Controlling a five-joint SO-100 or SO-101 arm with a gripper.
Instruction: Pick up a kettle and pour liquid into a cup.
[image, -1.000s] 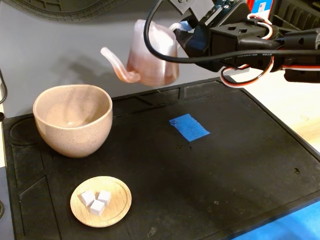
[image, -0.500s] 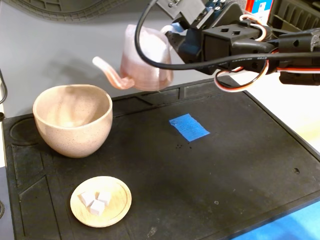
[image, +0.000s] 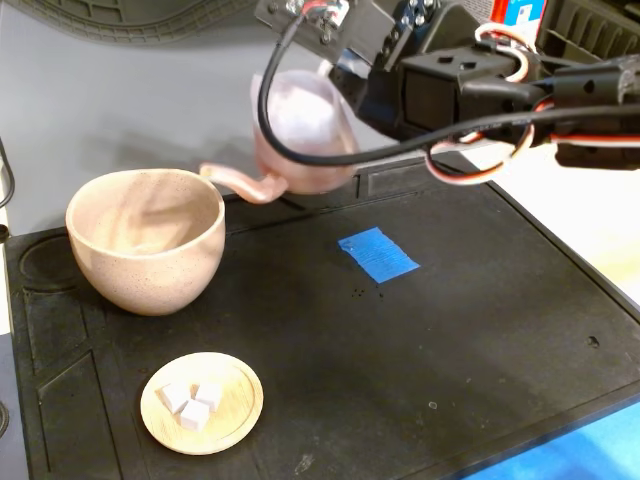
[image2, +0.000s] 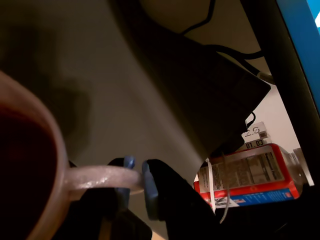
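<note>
Clamping the kettle's (image: 300, 135) loop handle (image2: 102, 177), the gripper (image2: 136, 181) holds the pink pot aloft, tilted, spout tip at the rim of the speckled cup (image: 146, 239). Dark liquid (image2: 20, 175) shows inside the kettle. A white label beside the red bottle reads "01 03"; its other print is illegible.

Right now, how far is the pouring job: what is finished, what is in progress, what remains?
Done: the gripper holds the translucent pink plastic kettle by its loop handle, lifted off the black mat. In hand: the kettle is tilted, spout tip at the rim of the speckled beige ceramic cup. Left: no liquid shows in the cup yet.
</note>
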